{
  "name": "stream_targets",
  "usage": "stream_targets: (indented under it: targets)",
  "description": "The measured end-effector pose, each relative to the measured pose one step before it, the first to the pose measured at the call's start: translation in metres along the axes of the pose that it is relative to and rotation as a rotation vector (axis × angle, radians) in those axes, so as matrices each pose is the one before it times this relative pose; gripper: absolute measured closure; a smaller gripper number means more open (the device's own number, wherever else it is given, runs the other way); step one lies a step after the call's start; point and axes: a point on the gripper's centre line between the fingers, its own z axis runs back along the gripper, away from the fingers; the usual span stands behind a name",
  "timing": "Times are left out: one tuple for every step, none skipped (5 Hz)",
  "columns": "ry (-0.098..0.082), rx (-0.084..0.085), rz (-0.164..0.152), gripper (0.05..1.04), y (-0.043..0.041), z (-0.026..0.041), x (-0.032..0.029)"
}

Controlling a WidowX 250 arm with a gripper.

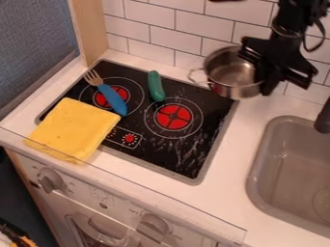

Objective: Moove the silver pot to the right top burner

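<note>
Hand (266,83) was clamped on silver pot (230,72) at its right side, above stove's (158,153) back right corner. Blue fork (112,99) and green toy (156,86) lay on stove.

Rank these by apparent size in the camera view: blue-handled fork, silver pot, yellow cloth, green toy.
Largest to smallest:
1. Yellow cloth
2. Silver pot, judging by its visible part; it is partly covered
3. Blue-handled fork
4. Green toy
</note>
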Motion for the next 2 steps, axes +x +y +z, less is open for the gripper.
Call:
stream_targets:
  targets:
    - [0.0246, -0.0022, -0.0328, 1.000, -0.00505, -0.02342, 0.00184]
    - [0.0308, -0.0062, 0.0061, 1.000, 0.00440, -0.01958, -0.00268]
